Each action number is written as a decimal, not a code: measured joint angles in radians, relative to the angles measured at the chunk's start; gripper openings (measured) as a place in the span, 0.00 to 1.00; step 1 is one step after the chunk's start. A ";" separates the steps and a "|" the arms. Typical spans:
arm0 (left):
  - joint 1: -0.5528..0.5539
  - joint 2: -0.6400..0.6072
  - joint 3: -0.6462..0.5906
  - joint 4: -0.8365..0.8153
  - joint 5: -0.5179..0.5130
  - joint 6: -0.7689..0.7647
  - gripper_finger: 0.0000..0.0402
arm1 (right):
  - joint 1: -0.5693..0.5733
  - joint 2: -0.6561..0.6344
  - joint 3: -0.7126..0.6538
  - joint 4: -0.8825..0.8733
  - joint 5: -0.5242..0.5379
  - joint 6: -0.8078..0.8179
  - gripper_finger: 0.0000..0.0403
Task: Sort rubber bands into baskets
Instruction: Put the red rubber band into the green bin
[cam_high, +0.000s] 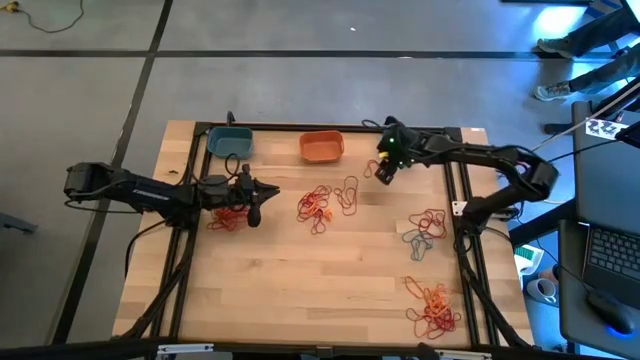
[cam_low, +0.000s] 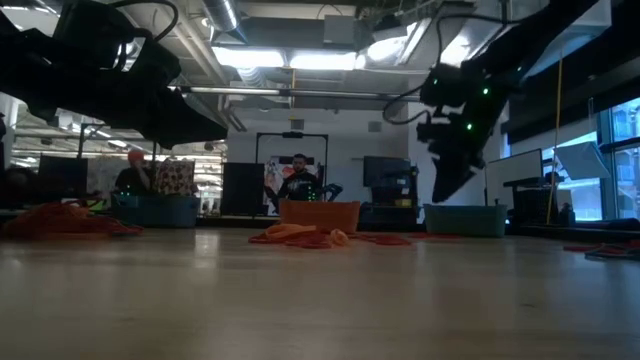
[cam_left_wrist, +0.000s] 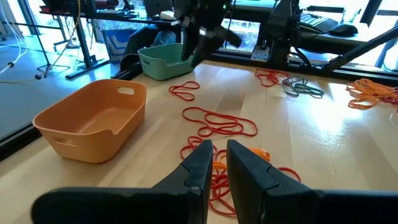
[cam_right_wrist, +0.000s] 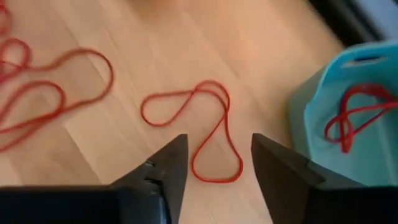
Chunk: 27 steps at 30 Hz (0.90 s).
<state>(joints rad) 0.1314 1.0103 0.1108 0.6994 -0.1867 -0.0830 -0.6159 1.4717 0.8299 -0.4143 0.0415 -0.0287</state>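
Fingers of your right gripper (cam_right_wrist: 214, 171) stand parted with nothing between them, hanging above a thin red rubber loop (cam_right_wrist: 199, 127) that lies flat on the pale wooden table (cam_high: 300, 280). Just beside that loop you have a teal-blue rounded plastic basket (cam_right_wrist: 323, 106) with a red loop (cam_right_wrist: 354, 115) already inside. Seen from overhead, your right arm reaches in from the right edge, elbow bent, its head (cam_high: 388, 160) near the back of the table, right of the orange plastic basket (cam_high: 322, 147).

Your left gripper (cam_left_wrist: 216, 163) shows its two dark fingers nearly together, a narrow gap left; whether they pinch anything you cannot tell from these views. It points low across a tangle of red and orange loops (cam_left_wrist: 217, 124). Your left arm lies stretched level from the left edge, its head (cam_high: 250, 197) in front of the second teal-blue basket (cam_high: 230, 141).

Further heaps of loops (cam_high: 432, 308) sit near the right side
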 joint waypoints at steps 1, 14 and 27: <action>0.000 0.000 0.000 0.000 0.000 0.000 0.11 | 0.000 0.017 0.000 0.000 0.000 0.000 0.46; 0.000 0.000 0.000 -0.003 0.000 0.000 0.11 | 0.000 0.136 0.000 0.095 0.005 0.054 0.41; 0.000 0.000 0.000 -0.003 0.000 0.000 0.11 | 0.001 0.227 0.003 0.142 0.071 0.077 0.30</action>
<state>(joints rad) 0.1314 1.0103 0.1108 0.6968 -0.1867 -0.0826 -0.6151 1.6983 0.8333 -0.2726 0.1123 0.0479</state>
